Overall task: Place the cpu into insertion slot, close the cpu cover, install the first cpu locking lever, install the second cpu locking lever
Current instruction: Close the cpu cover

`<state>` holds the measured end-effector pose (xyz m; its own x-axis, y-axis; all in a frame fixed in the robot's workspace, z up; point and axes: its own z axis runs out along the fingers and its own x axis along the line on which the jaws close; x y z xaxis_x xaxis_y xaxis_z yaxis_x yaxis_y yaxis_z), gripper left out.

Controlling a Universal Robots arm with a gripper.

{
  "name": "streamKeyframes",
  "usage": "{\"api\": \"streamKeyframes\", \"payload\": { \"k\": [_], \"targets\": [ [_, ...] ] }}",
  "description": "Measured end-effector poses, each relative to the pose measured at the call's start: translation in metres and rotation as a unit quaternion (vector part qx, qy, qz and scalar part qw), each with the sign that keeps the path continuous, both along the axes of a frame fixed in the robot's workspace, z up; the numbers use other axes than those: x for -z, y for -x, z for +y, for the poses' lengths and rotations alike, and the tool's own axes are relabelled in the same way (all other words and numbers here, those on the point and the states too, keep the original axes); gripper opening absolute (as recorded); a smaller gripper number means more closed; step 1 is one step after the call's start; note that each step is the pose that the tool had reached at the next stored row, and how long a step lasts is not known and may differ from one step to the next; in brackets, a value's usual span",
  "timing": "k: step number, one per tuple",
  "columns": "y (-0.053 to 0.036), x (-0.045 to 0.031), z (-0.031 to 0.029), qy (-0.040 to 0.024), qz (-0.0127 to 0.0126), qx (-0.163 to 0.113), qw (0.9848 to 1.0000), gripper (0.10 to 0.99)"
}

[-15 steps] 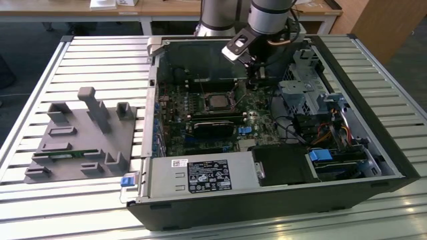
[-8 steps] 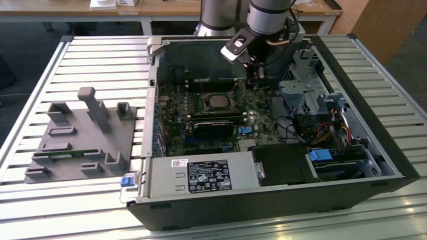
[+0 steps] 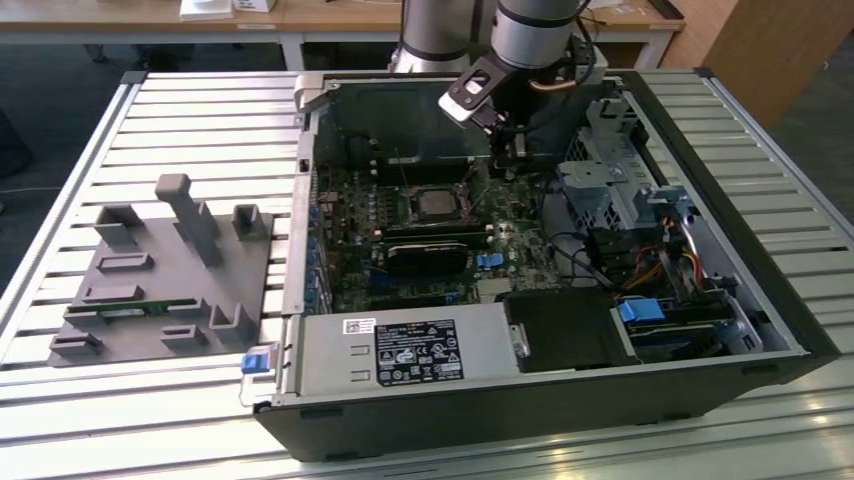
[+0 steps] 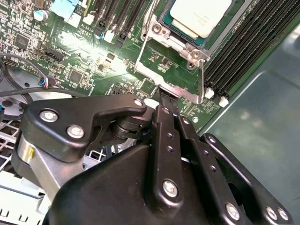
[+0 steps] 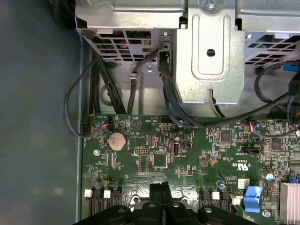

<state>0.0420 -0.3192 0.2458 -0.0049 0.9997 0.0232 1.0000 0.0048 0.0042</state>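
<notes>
I am watching the arm reaching down into the open case (image 3: 534,420), which is lying on the slatted tabletop (image 3: 200,100). In the exterior view the claw (image 3: 505,165) is hanging at about 2 o'clock from the slot (image 3: 411,193), close above the board (image 3: 400,270). A grey fixture (image 3: 160,290) is sitting at 9 o'clock from the case.

In the second wrist view the cpu (image 4: 201,16) is lying flat in the slot (image 4: 165,21), its pale metal top facing up. The cover (image 4: 164,83) is standing open beside the slot, with green board showing through its window. A wire lever (image 4: 202,79) is running along one side of the cover.

The claw (image 4: 165,98) is clenched. In the first wrist view its fingers (image 5: 156,187) are pressing flat against each other. The tips are meeting the cover's free edge, and that edge is not being nipped between them, only touched.
</notes>
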Motion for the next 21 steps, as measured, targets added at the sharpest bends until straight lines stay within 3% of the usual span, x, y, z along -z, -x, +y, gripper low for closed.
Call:
{"api": "streamKeyframes", "payload": {
  "k": [21],
  "targets": [
    [0.0112,0.0002,0.0000,0.0000,0.0000,0.000,1.0000,0.106]
  ]
}}
